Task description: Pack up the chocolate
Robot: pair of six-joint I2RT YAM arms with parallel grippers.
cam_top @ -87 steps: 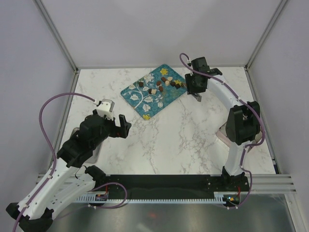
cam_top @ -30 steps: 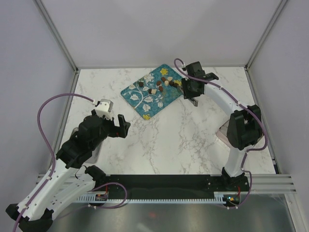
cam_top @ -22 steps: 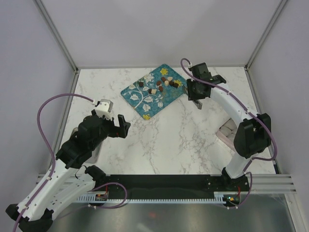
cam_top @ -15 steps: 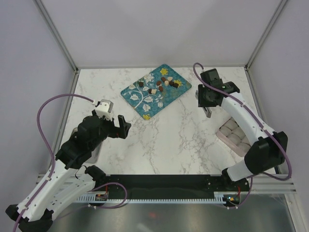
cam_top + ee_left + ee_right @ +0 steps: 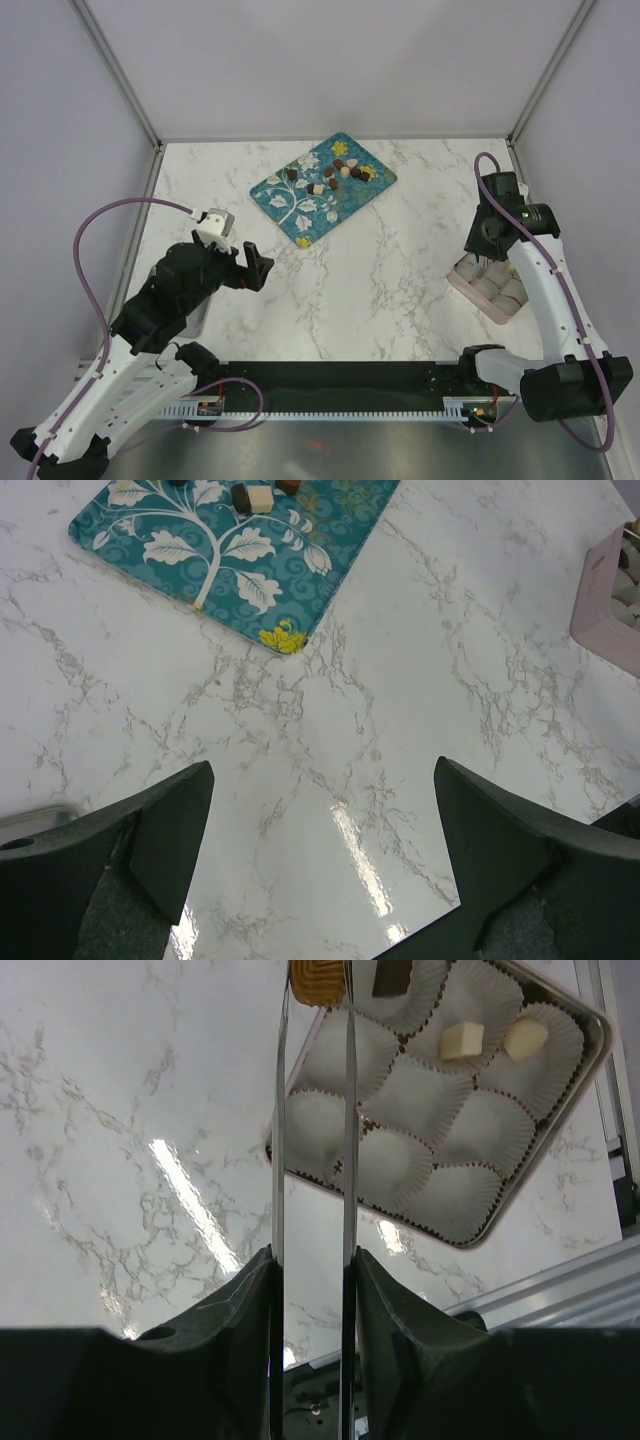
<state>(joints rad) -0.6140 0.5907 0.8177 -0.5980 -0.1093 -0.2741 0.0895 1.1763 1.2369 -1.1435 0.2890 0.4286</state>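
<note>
On the marble table, the teal tray at twelve o'clock bears most chocolate, the pink box sits at three o'clock, the left gripper at eight gapes empty, and the right gripper clamps tongs pinching one light-brown piece at the box's rim.

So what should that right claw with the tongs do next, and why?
Probably lower the tongs a little and ease the right claw open, dropping the light brown chocolate into an empty paper cup. The piece is pinched at the tong tips over the edge of the pink box, where three cups in view hold pieces and the others look empty.
</note>
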